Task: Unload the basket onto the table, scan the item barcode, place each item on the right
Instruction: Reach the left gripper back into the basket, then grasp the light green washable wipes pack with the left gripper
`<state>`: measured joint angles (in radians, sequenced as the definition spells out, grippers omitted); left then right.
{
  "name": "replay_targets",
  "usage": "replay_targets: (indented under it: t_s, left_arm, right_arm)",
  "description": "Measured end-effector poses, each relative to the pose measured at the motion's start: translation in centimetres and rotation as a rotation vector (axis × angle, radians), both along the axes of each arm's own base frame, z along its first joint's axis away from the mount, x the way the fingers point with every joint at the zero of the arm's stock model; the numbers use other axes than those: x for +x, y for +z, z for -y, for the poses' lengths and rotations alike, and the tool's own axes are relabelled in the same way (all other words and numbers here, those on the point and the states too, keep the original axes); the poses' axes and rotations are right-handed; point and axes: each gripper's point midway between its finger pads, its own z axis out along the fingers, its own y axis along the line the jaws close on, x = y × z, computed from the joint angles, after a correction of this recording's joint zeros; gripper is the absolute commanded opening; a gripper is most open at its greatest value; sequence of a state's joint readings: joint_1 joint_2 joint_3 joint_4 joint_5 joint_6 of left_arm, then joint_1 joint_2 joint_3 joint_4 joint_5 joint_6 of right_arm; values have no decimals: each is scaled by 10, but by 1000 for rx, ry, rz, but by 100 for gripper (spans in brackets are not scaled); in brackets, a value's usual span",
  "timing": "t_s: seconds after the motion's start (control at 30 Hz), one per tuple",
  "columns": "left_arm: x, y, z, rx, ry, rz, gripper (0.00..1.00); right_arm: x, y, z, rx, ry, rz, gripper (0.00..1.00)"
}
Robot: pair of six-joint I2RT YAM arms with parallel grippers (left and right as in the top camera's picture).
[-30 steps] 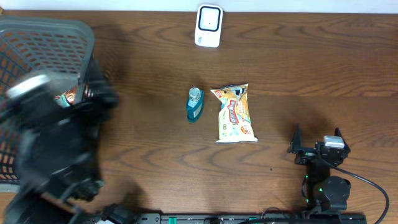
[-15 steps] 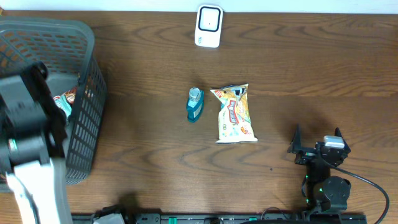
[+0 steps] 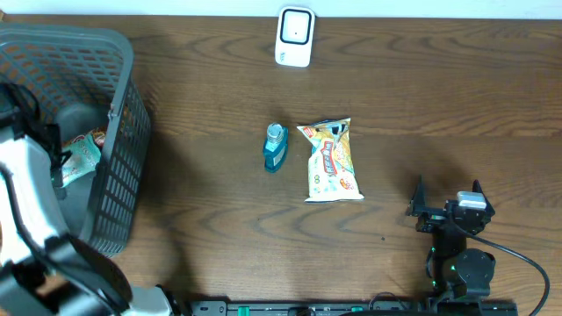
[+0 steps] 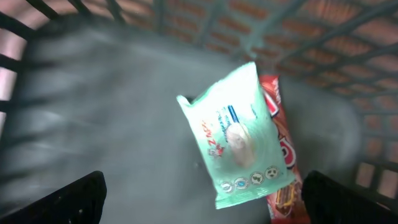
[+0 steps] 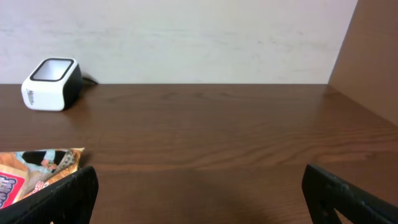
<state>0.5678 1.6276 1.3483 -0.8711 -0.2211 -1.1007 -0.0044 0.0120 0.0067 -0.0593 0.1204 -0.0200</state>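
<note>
The left claw hangs over the basket, its jaws spread wide with nothing between them; only the two dark fingertips show at the bottom corners of the left wrist view. The basket is a dark grey mesh one, well to the left of the scanner and nearer the robot than it. On the basket floor, right under the claw, lies a green packet, flat and turned at a slant. It lies partly over a red packet that sticks out along its right edge.

On the brown table, a small blue bottle stands upright, nearer the robot than the scanner and a touch left of it. Just beside the bottle, slightly right of the scanner's line, lies a yellow snack bag, not touching the bottle. The scanner itself, white with a dark window, stands at the far edge of the table.

The right claw rests well to the right of the scanner, near the robot's edge, jaws fully apart and holding nothing.
</note>
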Motion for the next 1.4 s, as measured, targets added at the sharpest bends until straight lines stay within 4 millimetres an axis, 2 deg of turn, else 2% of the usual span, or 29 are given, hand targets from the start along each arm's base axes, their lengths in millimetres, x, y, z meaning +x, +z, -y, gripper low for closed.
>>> replay_targets:
  t_s: [0.23,0.43,0.47,0.5,0.57,0.63,0.67,0.7,0.73,1.03,1.13,1.2,1.23,1.27,1.3,1.33,1.4]
  left_arm:
    - [20,-59,-1,-107,9,-42,98]
    - [22,-91,2,-163,26,-87,99]
    - [23,-94,2,-164,27,-88,93]
    - [24,-98,1,-166,29,-87,82]
    - [28,-102,-1,-165,29,-82,53]
    - [28,-107,-1,-170,34,-87,39]
    - [28,-109,-1,-171,36,-89,28]
    - [29,-111,-2,-171,36,-89,12]
    - [31,-111,-2,-172,32,-88,7]
    - [27,-106,5,-205,-48,-126,7]
    - [25,-99,14,-230,-94,-116,7]
    - [27,-80,17,-216,-122,-68,7]
    - [28,-64,17,-191,-130,-30,7]
    - [31,-31,16,-139,-142,45,7]
    - [32,-20,16,-120,-147,74,7]
    - [33,4,16,-79,-155,130,7]
    - [30,60,18,24,-175,266,7]
  right_arm:
    - [0,0,0,0,0,0,99]
    - [0,0,0,0,0,0,99]
    - [0,0,0,0,0,0,99]
    - [0,0,0,0,0,0,99]
    - [0,0,0,0,0,0,99]
    - [0,0,0,0,0,0,99]
    - [0,0,0,0,0,0,99]
    - [0,0,0,0,0,0,99]
    - [0,0,0,0,0,0,99]
    - [0,0,0,0,0,0,99]
    - [0,0,0,0,0,0,99]
    - [0,0,0,0,0,0,99]
    - [0,0,0,0,0,0,99]
    - [0,0,0,0,0,0,99]
    - [0,0,0,0,0,0,99]
    - [0,0,0,0,0,0,99]
    - [0,0,0,0,0,0,99]
